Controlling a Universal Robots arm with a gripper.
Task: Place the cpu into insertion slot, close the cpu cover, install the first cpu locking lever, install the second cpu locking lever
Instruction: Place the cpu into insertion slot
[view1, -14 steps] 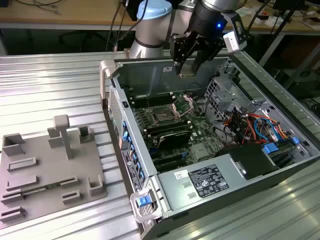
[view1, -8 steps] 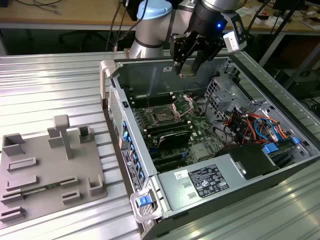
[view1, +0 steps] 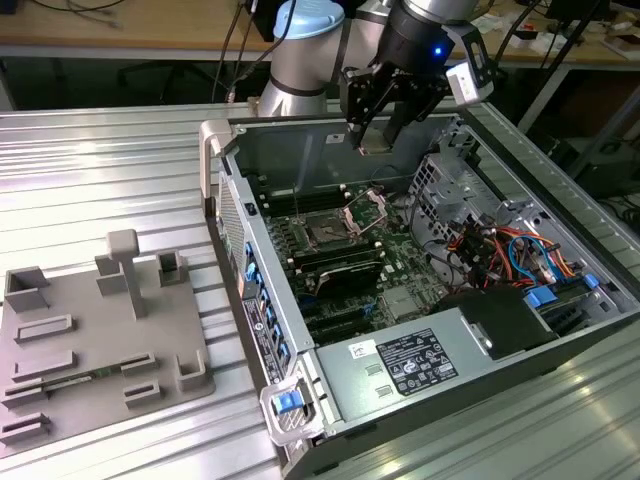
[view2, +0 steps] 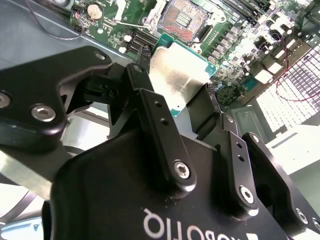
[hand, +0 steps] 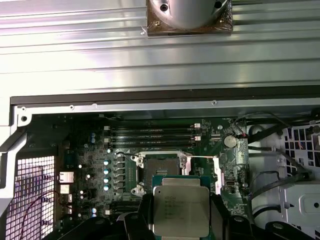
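Gripping the cpu (hand: 180, 212) by two opposite edges, your gripper (view1: 377, 140) hangs over the open computer case (view1: 310, 150), upper middle of the exterior view. Below it and to its left, the insertion slot (hand: 159, 166) sits bare on the green motherboard (view1: 395, 262), its cpu cover (view1: 368, 208) raised.
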